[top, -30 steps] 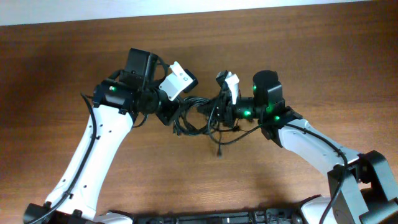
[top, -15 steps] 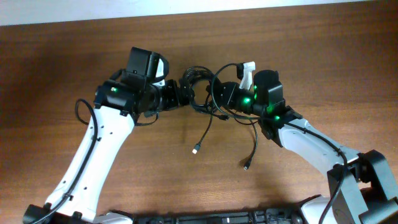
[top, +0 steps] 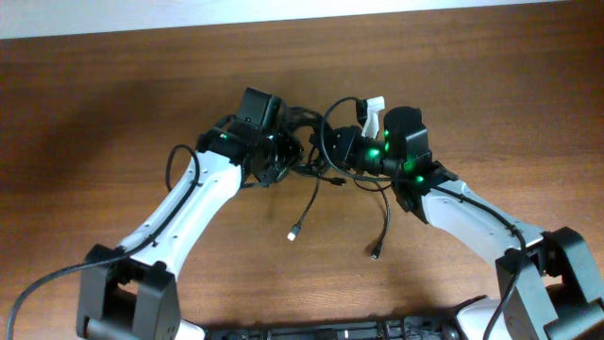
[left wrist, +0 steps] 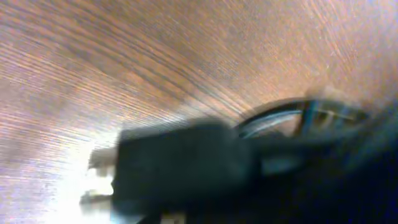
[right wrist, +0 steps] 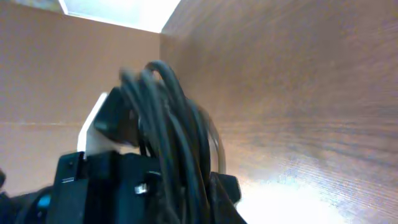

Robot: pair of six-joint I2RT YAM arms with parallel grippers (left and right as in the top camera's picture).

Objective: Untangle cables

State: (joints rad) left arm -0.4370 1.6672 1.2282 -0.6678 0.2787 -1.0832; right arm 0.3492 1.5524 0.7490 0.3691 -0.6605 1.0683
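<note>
The cables (top: 307,142) are a bunch of thin black loops held up between my two grippers at mid-table. Two loose ends hang down onto the wood: one with a light plug tip (top: 294,233) and one with a dark plug (top: 375,253). My right gripper (top: 344,146) is shut on a thick bundle of loops, which runs through its jaws in the right wrist view (right wrist: 177,155). My left gripper (top: 280,156) presses into the bunch from the left. The left wrist view is blurred and shows a black plug with a metallic tip (left wrist: 174,165) right at the jaws.
The brown wooden table (top: 113,94) lies all around. A pale strip runs along its far edge (top: 283,14). The two arms nearly meet over the bunch. The arms' own thicker black wires loop beside the left arm (top: 175,161).
The left arm has swung right and closer to the right gripper. The bunch was lifted off the table earlier, and two cable ends dropped free and now hang below it.
</note>
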